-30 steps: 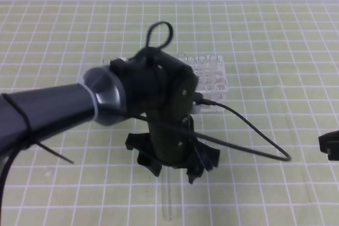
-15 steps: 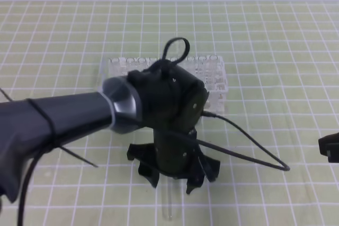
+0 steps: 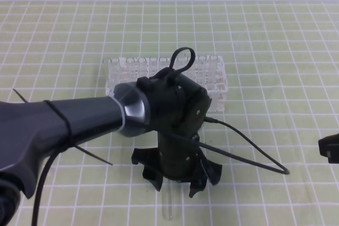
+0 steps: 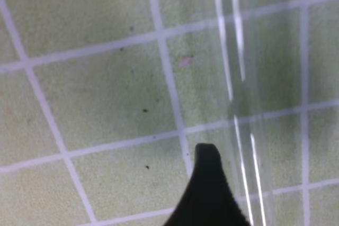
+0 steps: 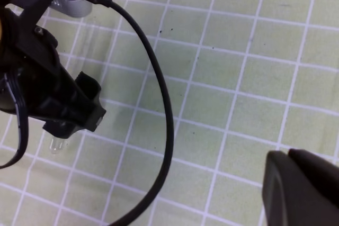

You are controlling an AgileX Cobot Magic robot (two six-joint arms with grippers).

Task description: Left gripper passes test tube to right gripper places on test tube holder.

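my left gripper [image 3: 176, 179] fingers spread over tube [image 3: 168, 207] | tube flat on table [image 3: 275, 41], pointing at near edge | right gripper [image 5: 302, 189] pressed together, well apart

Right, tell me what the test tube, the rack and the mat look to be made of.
Test tube: clear and glossy, likely glass, though clear plastic cannot be ruled out; the grid shows through it and bright streaks run along it. Test tube holder: whitish translucent lattice, apparently moulded plastic. Mat: matt green with white grid lines, probably a soft rubbery or vinyl sheet.
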